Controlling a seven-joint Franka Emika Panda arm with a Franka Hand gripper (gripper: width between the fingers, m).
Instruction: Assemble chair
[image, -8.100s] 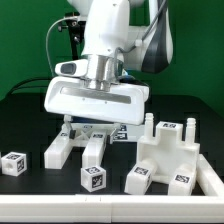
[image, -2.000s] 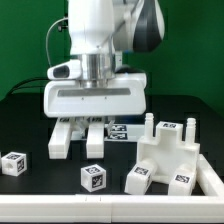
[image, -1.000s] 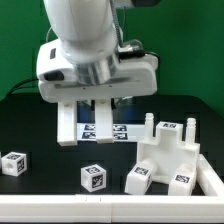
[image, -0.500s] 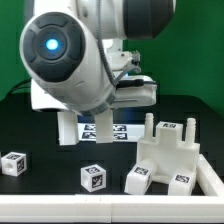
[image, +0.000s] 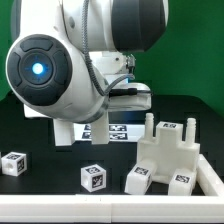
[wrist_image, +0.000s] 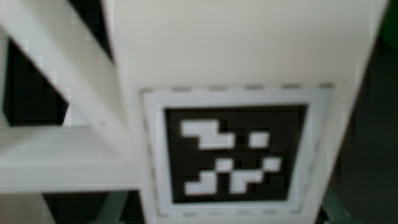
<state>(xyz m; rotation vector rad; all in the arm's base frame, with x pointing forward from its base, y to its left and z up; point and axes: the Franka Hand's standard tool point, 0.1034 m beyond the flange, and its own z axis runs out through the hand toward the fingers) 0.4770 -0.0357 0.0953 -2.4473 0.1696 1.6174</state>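
Observation:
The X-braced frame (image: 66, 130) of the chair hangs under my gripper (image: 102, 114), its two white bars (image: 100, 130) pointing down just above the table. The jaws are shut on the frame, but the arm's big joint with a blue light (image: 40, 70) hides the fingers. In the wrist view the frame's tagged bar (wrist_image: 222, 150) and a slanting brace (wrist_image: 54, 70) fill the picture. The notched panel with its pegs (image: 165, 150) stands on the exterior view's right. Two tagged cubes (image: 13, 163) (image: 93, 177) and a short bar (image: 139, 178) lie in front.
The marker board (image: 118, 131) lies flat behind the hanging frame. A white rim (image: 212, 182) runs along the table's edge on the exterior view's right. A green wall stands behind the black table.
The arm has turned, and its blue-lit joint now fills the exterior view's left in front of the hand. The frame is now in the grip, lifted and turned so that its bars point down.

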